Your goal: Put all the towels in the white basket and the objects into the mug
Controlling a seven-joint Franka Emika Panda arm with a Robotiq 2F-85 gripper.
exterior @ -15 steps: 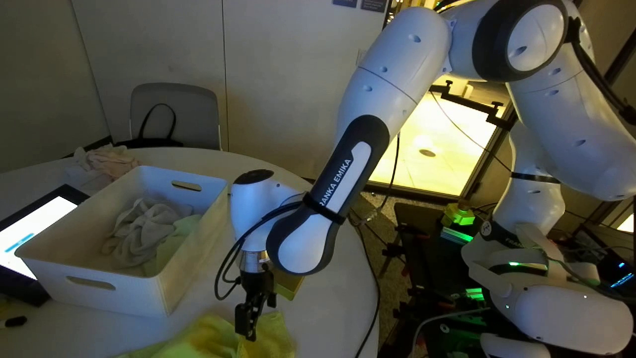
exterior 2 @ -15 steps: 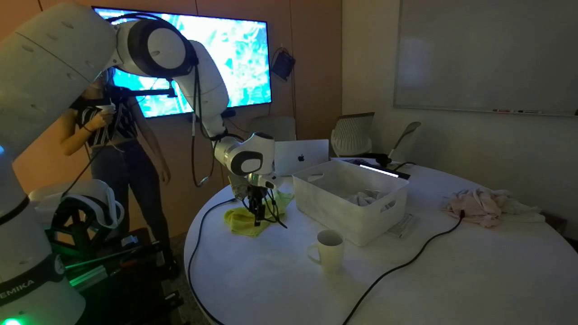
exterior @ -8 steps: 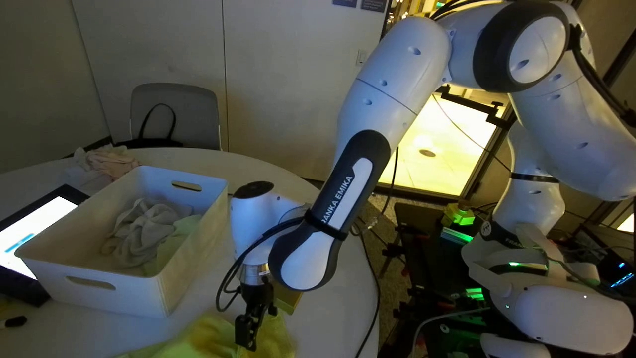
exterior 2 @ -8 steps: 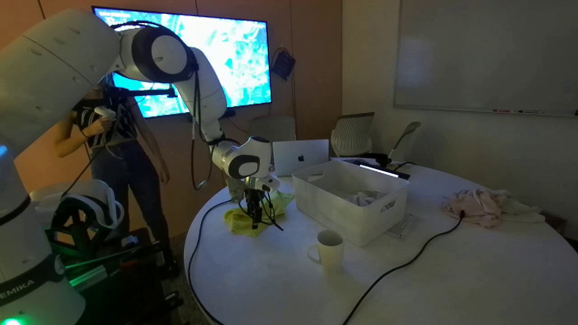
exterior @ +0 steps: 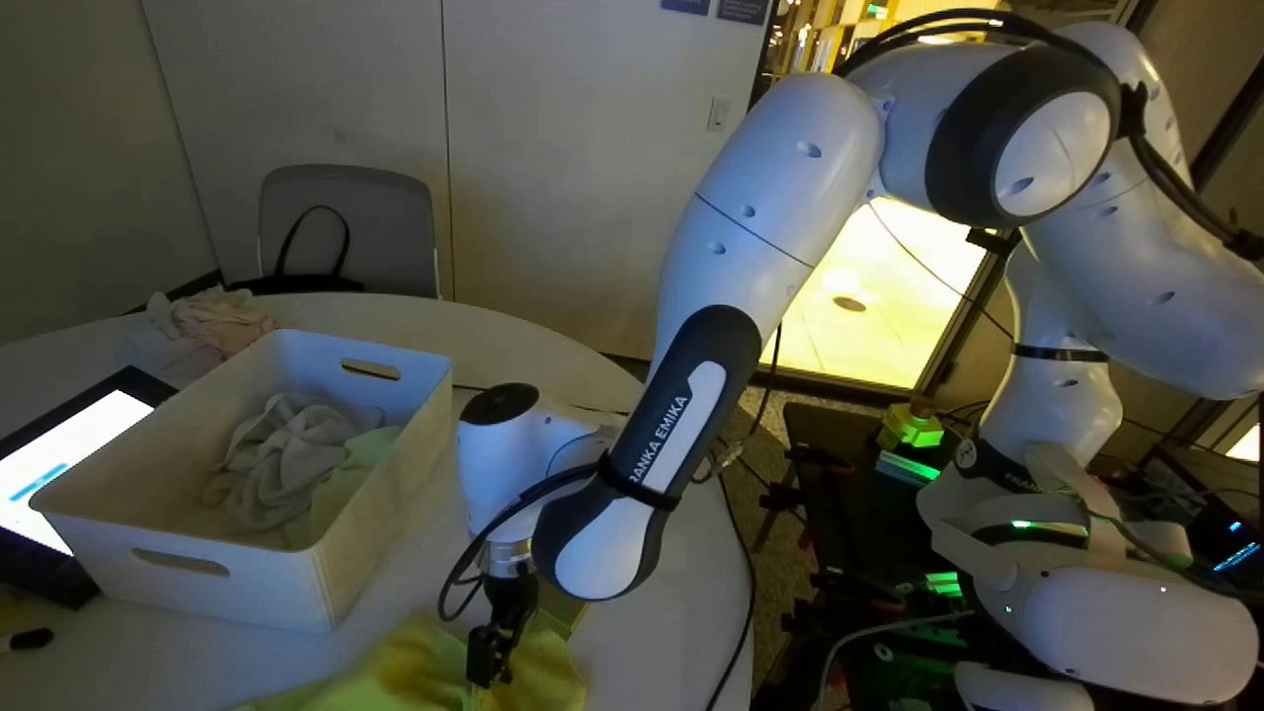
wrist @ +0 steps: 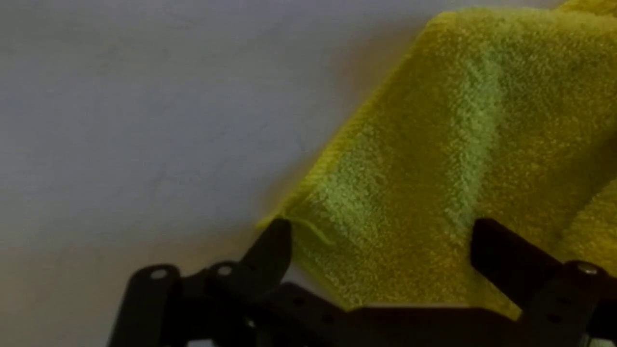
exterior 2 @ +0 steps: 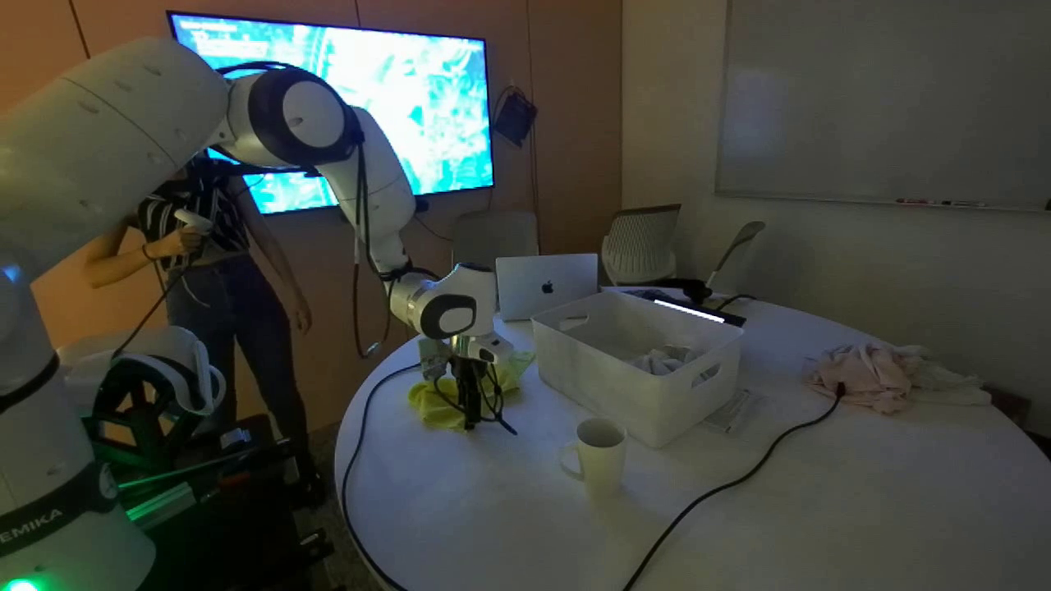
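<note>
place: office meeting room, judging by fittings
whiteboard point(exterior 2: 887, 98): big, wall-fixed, markers point(exterior 2: 914, 202) along bottom edge
screen point(exterior 2: 447, 107): large, lit, wall-mounted
table point(exterior 2: 829, 509): round, white, wide, meeting-type
chairs point(exterior 2: 642, 248): several, standing near table
laptop point(exterior 2: 525, 283): silver, lid up, on table
wall point(exterior: 583, 188): plain, seamed, with light switch point(exterior: 718, 114)

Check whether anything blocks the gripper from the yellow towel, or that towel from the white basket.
Nothing visible stands between the open gripper and the yellow towel. Toward the white basket, only its own tall walls would likely need clearing; in an exterior view, the mug stands off to one side.
</note>
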